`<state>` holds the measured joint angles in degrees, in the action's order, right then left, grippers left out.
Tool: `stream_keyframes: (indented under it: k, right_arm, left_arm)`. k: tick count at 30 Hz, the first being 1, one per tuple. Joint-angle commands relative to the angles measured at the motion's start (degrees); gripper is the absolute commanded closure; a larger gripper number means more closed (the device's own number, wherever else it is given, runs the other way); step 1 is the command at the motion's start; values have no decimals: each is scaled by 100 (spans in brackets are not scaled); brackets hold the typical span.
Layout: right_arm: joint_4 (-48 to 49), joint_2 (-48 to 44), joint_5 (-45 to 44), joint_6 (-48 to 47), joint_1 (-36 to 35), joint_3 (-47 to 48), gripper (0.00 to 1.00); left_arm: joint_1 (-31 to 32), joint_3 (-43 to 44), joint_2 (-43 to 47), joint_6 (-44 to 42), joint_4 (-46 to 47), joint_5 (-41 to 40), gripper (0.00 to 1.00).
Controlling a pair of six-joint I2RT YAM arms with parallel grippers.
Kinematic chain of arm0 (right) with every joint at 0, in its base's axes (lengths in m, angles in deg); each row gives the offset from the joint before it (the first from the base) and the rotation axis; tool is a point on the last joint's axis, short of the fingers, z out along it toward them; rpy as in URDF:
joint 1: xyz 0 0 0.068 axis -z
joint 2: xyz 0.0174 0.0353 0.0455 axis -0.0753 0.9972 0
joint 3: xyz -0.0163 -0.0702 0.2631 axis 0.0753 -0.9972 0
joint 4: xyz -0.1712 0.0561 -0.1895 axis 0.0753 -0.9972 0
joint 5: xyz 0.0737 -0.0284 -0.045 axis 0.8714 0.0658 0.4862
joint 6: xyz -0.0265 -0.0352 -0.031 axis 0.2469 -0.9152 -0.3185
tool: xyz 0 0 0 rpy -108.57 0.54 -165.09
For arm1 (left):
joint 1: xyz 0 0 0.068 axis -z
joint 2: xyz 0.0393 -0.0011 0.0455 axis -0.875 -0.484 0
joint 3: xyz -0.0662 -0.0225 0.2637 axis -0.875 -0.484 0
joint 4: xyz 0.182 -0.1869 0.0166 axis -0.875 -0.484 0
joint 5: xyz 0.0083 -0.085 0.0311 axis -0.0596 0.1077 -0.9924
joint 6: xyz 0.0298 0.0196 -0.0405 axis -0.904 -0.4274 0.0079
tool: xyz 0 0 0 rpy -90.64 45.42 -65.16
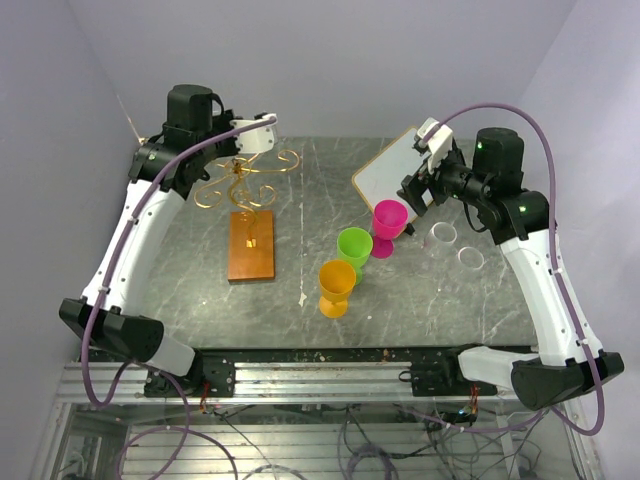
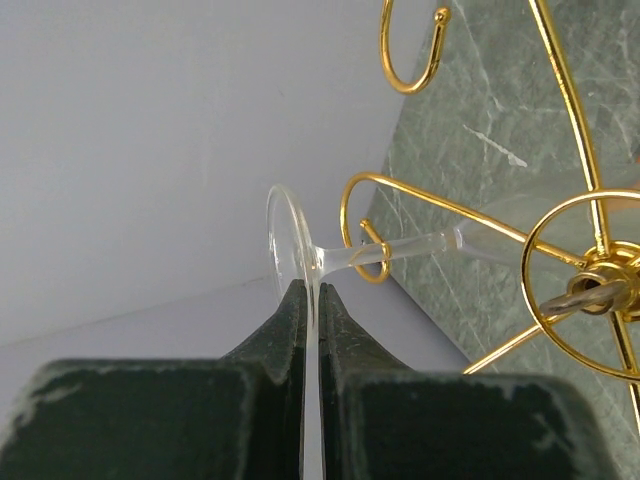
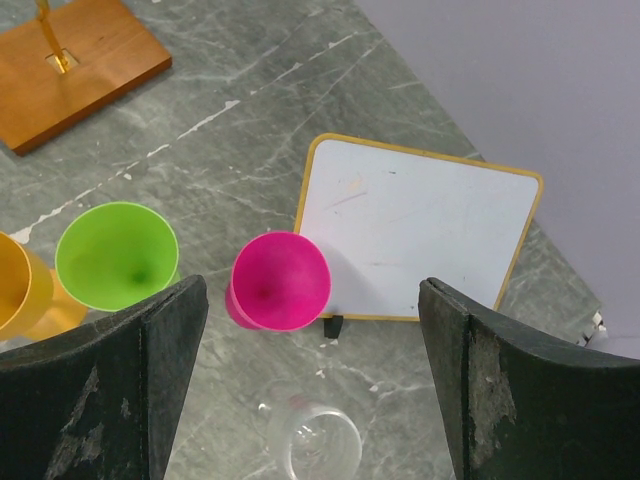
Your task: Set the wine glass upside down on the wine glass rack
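Observation:
My left gripper (image 2: 313, 290) is shut on the round foot of a clear wine glass (image 2: 285, 240). The glass lies sideways, its stem (image 2: 400, 250) passing through a curled arm of the gold wire rack (image 2: 590, 280), its bowl faint toward the rack's centre. From above, the left gripper (image 1: 250, 140) sits at the top of the rack (image 1: 240, 185), which stands on a wooden base (image 1: 250, 245). My right gripper (image 3: 310, 290) is open and empty, hovering over a pink glass (image 3: 280, 280) and another clear glass (image 3: 320, 445).
Green (image 1: 354, 245) and orange (image 1: 336, 280) plastic glasses stand mid-table beside the pink one (image 1: 389, 220). A small whiteboard (image 1: 385, 175) lies behind them. Two clear glasses (image 1: 441, 235) (image 1: 471, 257) stand at the right. Purple walls enclose the table.

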<state>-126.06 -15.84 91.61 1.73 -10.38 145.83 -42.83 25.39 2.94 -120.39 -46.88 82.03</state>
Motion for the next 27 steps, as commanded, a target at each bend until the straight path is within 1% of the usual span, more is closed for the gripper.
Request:
stream_keyframes:
  k: [1,11,21,27]
  right_arm:
    - [17,-19,66,-46,26,-71,13]
    - [54,-19,73,-45,31,-121,13]
    - [-11,50,130,-47,37,-8,13]
    - [-17,19,120,-60,30,-38,13]
  left_arm:
    - [115,154,-32,-121,254,172,93]
    - [281,6,-164,94,779,-125,93]
    - [291,-271,-127,45,1070,-879,93]
    - [296,-317,-157,70,1080,-1210,93]
